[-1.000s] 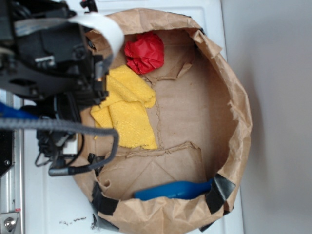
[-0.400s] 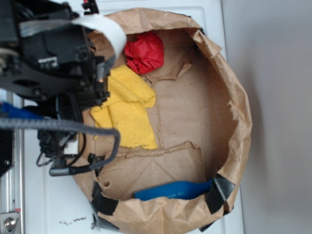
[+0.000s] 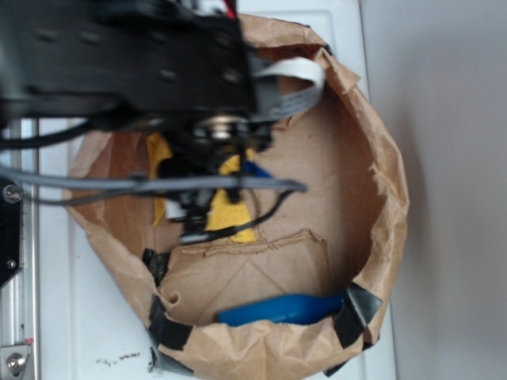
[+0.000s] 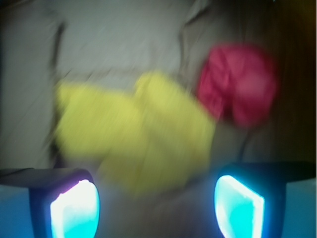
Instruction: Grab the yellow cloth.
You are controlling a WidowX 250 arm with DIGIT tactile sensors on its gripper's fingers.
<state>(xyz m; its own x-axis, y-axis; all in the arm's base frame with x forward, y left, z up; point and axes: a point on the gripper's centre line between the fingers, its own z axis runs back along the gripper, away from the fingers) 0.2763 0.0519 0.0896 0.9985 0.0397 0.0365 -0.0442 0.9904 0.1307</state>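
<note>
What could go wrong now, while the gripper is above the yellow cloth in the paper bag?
1. In the wrist view the red wad lies right beside the yellow cloth; the open gripper may catch both.
2. The wrist picture is blurred, so aim may be poor.
3. The arm hides most of the cloth in the exterior view, and the paper bag has crumpled walls that fingers may snag.

I see a blue plastic piece [image 3: 281, 309] low in the paper bag [image 3: 388, 190]; a blurred red wad [image 4: 237, 84] upper right.
</note>
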